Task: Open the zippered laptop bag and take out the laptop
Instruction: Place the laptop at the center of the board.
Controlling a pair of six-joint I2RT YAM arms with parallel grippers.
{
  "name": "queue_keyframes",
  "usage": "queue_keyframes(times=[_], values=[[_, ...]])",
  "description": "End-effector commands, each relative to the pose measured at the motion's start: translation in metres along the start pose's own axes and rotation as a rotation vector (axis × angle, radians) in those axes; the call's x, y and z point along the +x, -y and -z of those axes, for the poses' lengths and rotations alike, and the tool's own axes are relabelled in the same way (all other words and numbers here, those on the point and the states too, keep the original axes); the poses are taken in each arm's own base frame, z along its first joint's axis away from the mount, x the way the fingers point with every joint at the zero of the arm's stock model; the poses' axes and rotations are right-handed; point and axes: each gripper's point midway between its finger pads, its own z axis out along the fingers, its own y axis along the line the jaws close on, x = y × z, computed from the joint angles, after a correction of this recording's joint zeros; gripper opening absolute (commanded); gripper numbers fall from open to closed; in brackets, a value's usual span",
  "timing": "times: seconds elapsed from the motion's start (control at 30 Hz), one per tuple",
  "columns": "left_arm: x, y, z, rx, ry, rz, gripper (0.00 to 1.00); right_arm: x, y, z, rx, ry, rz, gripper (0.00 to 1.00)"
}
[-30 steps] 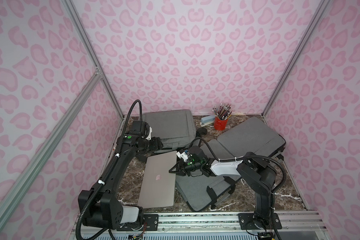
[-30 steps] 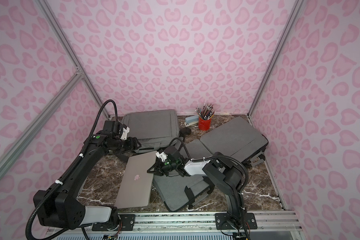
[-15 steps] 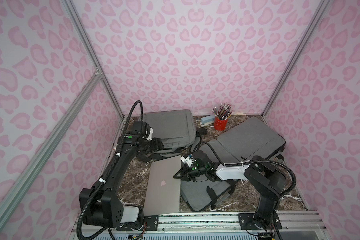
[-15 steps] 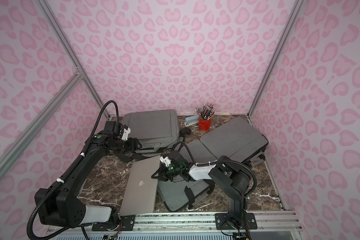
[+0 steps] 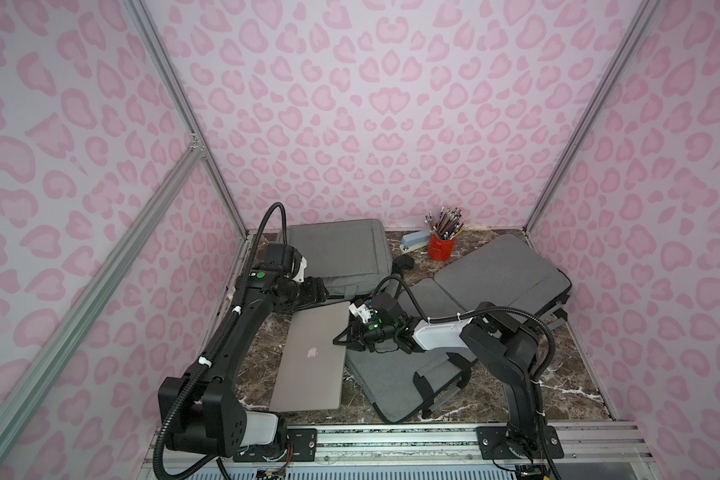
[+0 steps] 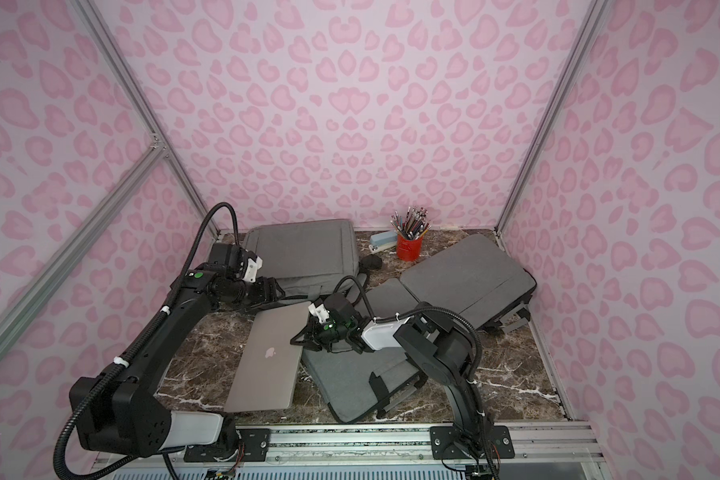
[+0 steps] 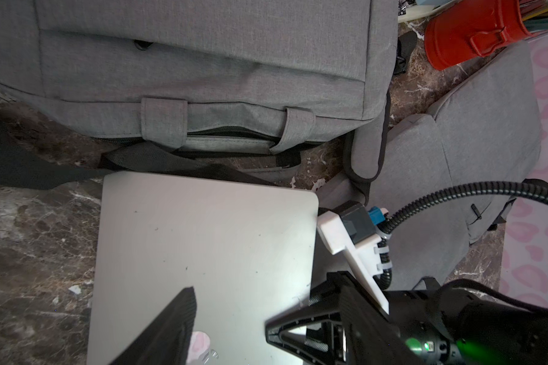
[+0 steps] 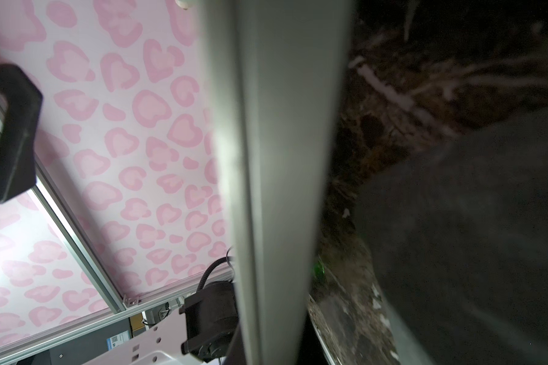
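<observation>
The silver laptop [image 5: 312, 357] [image 6: 267, 357] is held closed above the marble table, outside the bag. My right gripper [image 5: 341, 338] [image 6: 298, 340] is shut on its right edge, and the laptop's edge [image 8: 282, 158] fills the middle of the right wrist view. The open grey laptop bag [image 5: 391, 382] [image 6: 350, 386] lies flat just right of the laptop, under the right arm. My left gripper [image 5: 321, 291] hovers open over the laptop's far edge, holding nothing. One of its fingers [image 7: 178, 316] shows above the lid [image 7: 203, 240].
A second grey bag [image 5: 337, 249] lies at the back left, its zipper side [image 7: 234, 132] facing the laptop. A grey padded panel [image 5: 499, 274] lies at the back right. A red pencil cup [image 5: 441, 247], a pale stapler [image 5: 414, 241] and a small black object [image 5: 404, 262] stand near the back wall.
My right gripper carried the laptop toward the front rail, then back away and slightly left. The grey bag under it stayed where it was. The left arm stayed put.
</observation>
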Motion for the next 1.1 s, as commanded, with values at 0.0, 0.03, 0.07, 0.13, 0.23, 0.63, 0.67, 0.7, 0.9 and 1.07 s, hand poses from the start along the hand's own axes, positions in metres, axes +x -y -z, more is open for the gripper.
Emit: queue_keyframes(times=[0.0,0.03,0.07,0.13,0.23,0.63,0.67,0.7,0.9,1.07], values=[[-0.002,0.004,0.002,0.023,0.016,-0.016,0.75,-0.005,-0.022,-0.008,-0.087,0.009,0.034,0.0],[-0.002,0.004,0.002,0.023,0.016,-0.016,0.76,-0.005,-0.021,-0.011,-0.085,0.012,0.031,0.0],[-0.001,0.003,0.002,0.023,0.015,-0.015,0.76,-0.006,-0.022,-0.013,-0.088,0.019,0.033,0.0],[0.001,0.004,0.0,0.026,0.011,-0.014,0.75,-0.008,-0.024,-0.018,-0.104,0.025,0.025,0.0],[0.002,0.004,-0.001,0.031,0.007,-0.011,0.75,-0.007,-0.023,-0.027,-0.111,0.024,0.02,0.0],[0.005,0.004,-0.002,0.037,0.004,-0.013,0.76,-0.009,-0.008,-0.046,-0.06,-0.015,0.044,0.07],[0.005,0.004,-0.002,0.037,0.002,-0.013,0.76,-0.009,-0.007,-0.045,-0.054,-0.01,0.045,0.1],[0.006,0.003,-0.002,0.036,0.002,-0.012,0.75,-0.011,-0.004,-0.044,-0.041,-0.003,0.047,0.13],[0.005,0.005,-0.001,0.043,0.005,-0.013,0.76,-0.017,0.006,-0.037,0.04,0.029,0.072,0.33],[0.004,0.007,-0.001,0.05,0.007,-0.015,0.76,-0.022,0.009,-0.031,0.103,0.05,0.101,0.41]])
